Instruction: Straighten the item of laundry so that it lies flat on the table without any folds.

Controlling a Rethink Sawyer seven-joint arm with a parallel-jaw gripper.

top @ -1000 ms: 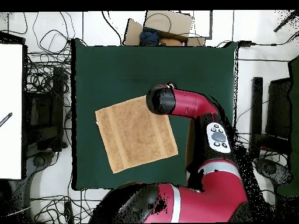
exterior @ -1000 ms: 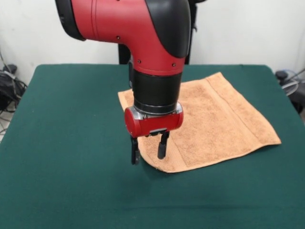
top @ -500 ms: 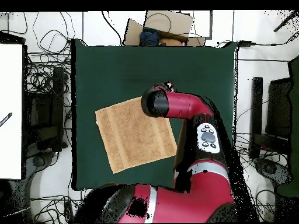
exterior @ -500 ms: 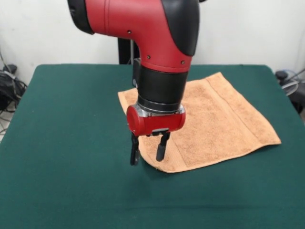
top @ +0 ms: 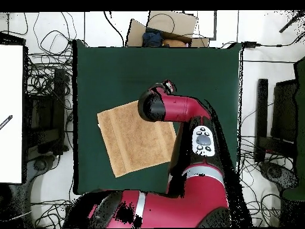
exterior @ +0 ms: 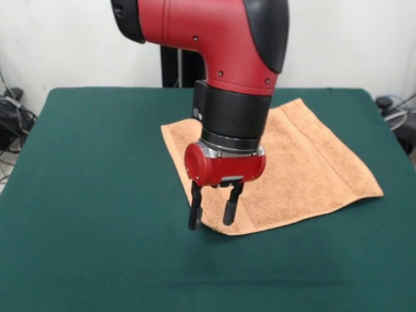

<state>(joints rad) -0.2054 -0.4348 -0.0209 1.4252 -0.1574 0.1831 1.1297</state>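
table [exterior: 84, 195]: dark green, broad | arm [exterior: 221, 52]: red and black, reaching down over the towel's near corner | towel [exterior: 305, 162]: orange-tan, spread right of centre, border bands showing | gripper [exterior: 212, 208]: fingers spread apart, holding nothing, tips straddling the towel's near edge

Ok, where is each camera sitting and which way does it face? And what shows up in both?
Front view: sits across the table from the robot, facing it; shows the arm coming down from above and the open gripper at the near corner of the orange-tan towel.
Overhead view: sits above the table, looking straight down, robot's base at the bottom; shows the base and the arm reaching over the towel.
Shared: towel, green table and arm, turned half round between views.
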